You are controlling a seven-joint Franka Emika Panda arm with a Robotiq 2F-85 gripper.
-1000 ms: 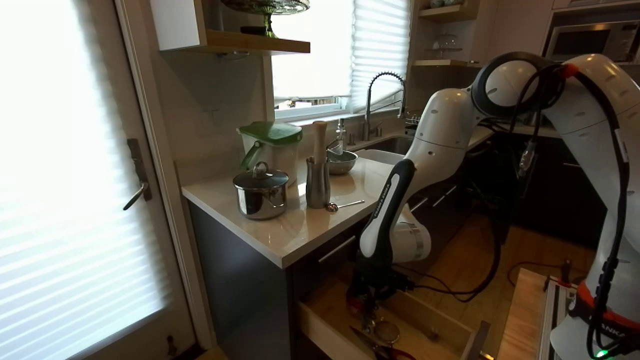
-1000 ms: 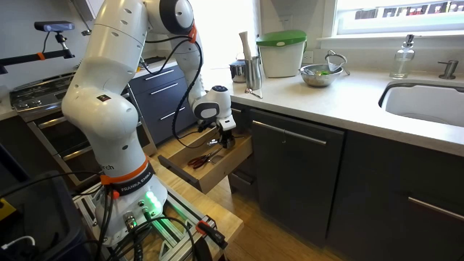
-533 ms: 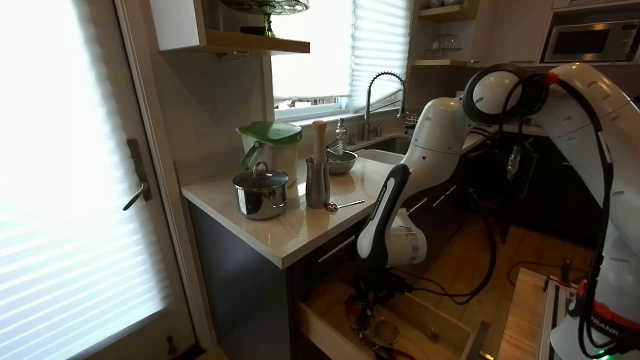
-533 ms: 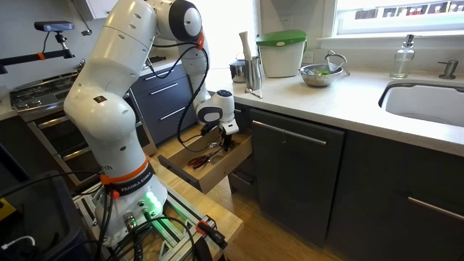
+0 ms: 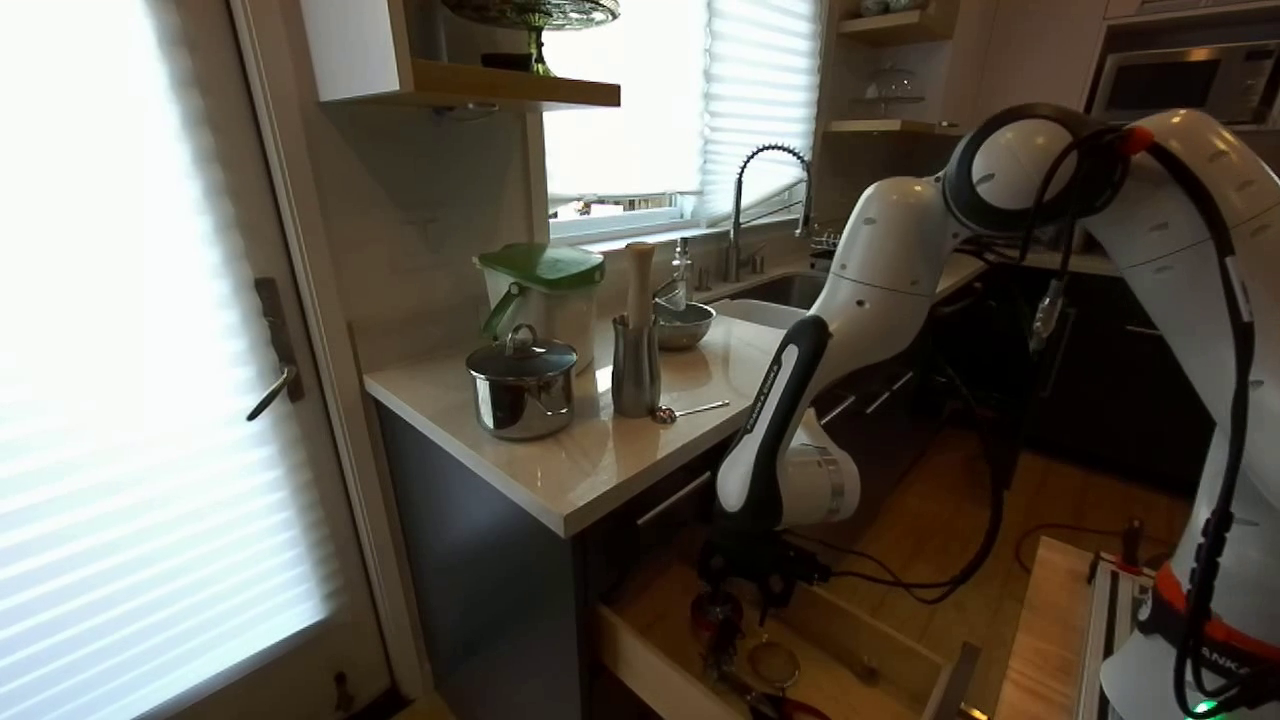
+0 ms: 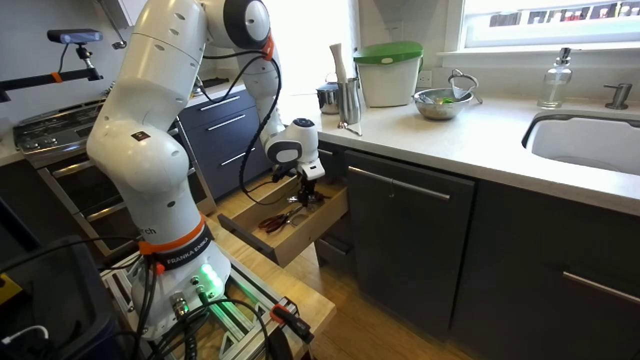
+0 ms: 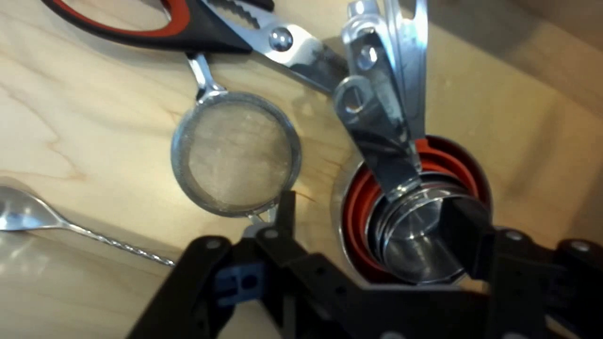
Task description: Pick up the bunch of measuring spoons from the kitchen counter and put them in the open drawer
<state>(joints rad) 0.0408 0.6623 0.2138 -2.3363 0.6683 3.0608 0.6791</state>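
On the kitchen counter (image 5: 520,470), beside the tall metal cylinder, lies the small silvery bunch of measuring spoons (image 5: 664,414), also visible in an exterior view as the spoons (image 6: 343,124). Below, the drawer (image 6: 320,227) stands pulled out. My gripper (image 5: 745,595) hangs inside it, away from the spoons. In the wrist view the gripper (image 7: 374,220) is open, its jaws wide apart over nested metal cups (image 7: 419,240). One finger overlaps the smallest cup's inside; whether it dips in or hovers above I cannot tell. Nothing is gripped.
Around the cups in the drawer are scissors (image 7: 282,40), a round strainer (image 7: 238,153) and a twisted-handle spoon (image 7: 19,209). A lidded pot (image 5: 522,390), a green-lidded bin (image 6: 389,75) and a metal bowl (image 6: 440,107) stand on the counter.
The jaws, shut before, have spread apart. The nested cups and their handles now show apart from the gripper, resting in the drawer. The arm dipped slightly, then rose back. The counter things are unmoved.
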